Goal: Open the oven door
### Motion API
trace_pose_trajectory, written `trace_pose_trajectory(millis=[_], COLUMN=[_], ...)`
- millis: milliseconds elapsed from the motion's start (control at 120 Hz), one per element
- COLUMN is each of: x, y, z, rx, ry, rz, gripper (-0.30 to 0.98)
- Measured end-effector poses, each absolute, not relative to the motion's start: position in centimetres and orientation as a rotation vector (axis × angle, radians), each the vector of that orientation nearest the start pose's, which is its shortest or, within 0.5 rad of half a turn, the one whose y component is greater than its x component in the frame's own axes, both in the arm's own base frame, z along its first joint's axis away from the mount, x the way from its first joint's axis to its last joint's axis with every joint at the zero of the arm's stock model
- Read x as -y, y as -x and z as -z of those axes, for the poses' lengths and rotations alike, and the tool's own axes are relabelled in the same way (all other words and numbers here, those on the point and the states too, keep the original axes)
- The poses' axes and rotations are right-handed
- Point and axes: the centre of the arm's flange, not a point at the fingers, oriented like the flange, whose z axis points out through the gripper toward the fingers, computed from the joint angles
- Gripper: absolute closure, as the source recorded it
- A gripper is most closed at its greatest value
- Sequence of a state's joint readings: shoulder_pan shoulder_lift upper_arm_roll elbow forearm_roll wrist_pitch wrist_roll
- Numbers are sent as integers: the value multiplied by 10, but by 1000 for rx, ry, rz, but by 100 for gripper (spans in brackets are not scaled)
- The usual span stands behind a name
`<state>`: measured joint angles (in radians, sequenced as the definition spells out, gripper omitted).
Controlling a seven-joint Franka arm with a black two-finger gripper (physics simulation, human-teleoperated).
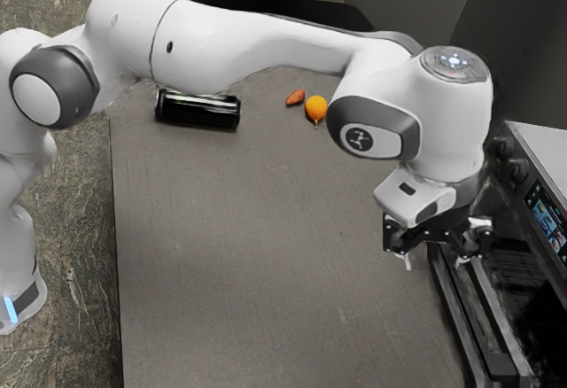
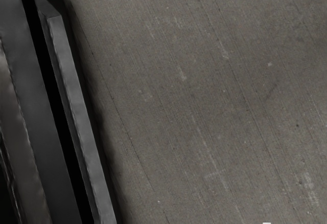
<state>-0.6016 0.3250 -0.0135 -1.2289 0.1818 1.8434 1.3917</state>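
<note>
My gripper (image 1: 438, 248) hangs above the oven's near edge in the exterior view, open, its two fingers wide apart. The oven handle (image 1: 454, 308) is a long dark bar running from beneath the gripper toward that view's bottom. Beside it lies the dark oven door (image 1: 493, 313). How far the door stands from the oven body I cannot tell. In the wrist view, the handle (image 2: 76, 111) slants past as a grey bar, with a black gap between it and the door front (image 2: 33, 116). Part of the handle's far end is hidden by the gripper in the exterior view.
A grey tabletop (image 1: 257, 255) stretches alongside the oven. On its far part are a black cylinder (image 1: 198, 112), an orange fruit (image 1: 315, 108) and a small reddish item (image 1: 295, 97). The oven carries knobs (image 1: 516, 171) and a lit display (image 1: 547, 219).
</note>
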Motion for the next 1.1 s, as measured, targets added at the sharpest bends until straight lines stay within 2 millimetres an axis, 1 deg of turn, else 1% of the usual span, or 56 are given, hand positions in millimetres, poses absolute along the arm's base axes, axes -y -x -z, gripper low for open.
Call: trace_pose_trajectory(millis=[25,50,75,92,108,125,133,150,167,175,192,208,217,225,242,250,258,275,292,317,333,367,383,417,442,458,467,483,500,517,525,542,550,558,575,583,600,617,650,692,725,750,792,842,867,892,958,983,1050,1075,1100], x=[384,394,408,422,442,466,478,504,528,539,556,564,565,561,549,541,531,509,484,446,424,386,369,339,313,284,265,217,159,91,55,-11,-39,-62,-96,-108,-124,-132,-138,-147,-164,-180,-197,-201,-198,-191,-157,-144,-110,-102,-99], y=[-546,-526,-504,-486,-461,-431,-414,-373,-325,-299,-246,-194,-170,-148,-117,-106,-100,-96,-101,-119,-135,-172,-194,-246,-298,-338,-358,-397,-431,-455,-462,-470,-470,-470,-468,-467,-468,-472,-482,-500,-510,-514,-515,-517,-517,-512,-494,-490,-493,-495,-499], z=[-613,-606,-600,-595,-591,-590,-591,-601,-625,-640,-670,-700,-716,-737,-774,-790,-807,-837,-866,-902,-918,-937,-941,-936,-923,-914,-910,-903,-896,-891,-889,-884,-882,-879,-874,-871,-864,-855,-837,-800,-770,-753,-737,-729,-729,-729,-723,-720,-718,-718,-717], rx=[-2438,-2456,-2478,-2498,-2524,-2551,-2564,-2586,-2598,-2600,-2597,-2581,-2567,-2546,-2499,-2474,-2446,-2389,-2333,-2253,-2204,-2123,-2093,-2043,-1994,-1930,-1886,-1775,-1639,-1479,-1393,-1232,-1163,-1105,-1021,-992,-956,-941,-929,-923,-886,-843,-781,-738,-719,-686,-585,-558,-559,-560,-550], ry=[1488,1457,1417,1380,1325,1259,1221,1133,1036,987,891,806,771,747,727,732,747,798,874,1010,1100,1275,1360,1539,1688,1805,1870,2005,2142,2275,2337,2443,2485,2522,2578,2599,2634,2663,2708,2780,2858,2913,2979,3022,3031,3034,3014,3005,2987,2986,2989], rz=[253,218,186,164,145,131,126,136,171,196,248,302,331,371,441,471,502,548,591,638,649,646,631,573,503,452,426,373,322,275,253,214,198,184,164,158,141,121,81,-10,-70,-94,-101,-88,-84,-97,-151,-155,-111,-86,-66], gripper=[32,43,43,39,34,31,29,26,23,22,20,18,17,16,14,14,13,12,10,9,8,7,6,5,5,4,4,4,4,4,3,3,3,3,3,3,3,2,2,2,2,2,2,2,2,2,2,2,2,2,2])
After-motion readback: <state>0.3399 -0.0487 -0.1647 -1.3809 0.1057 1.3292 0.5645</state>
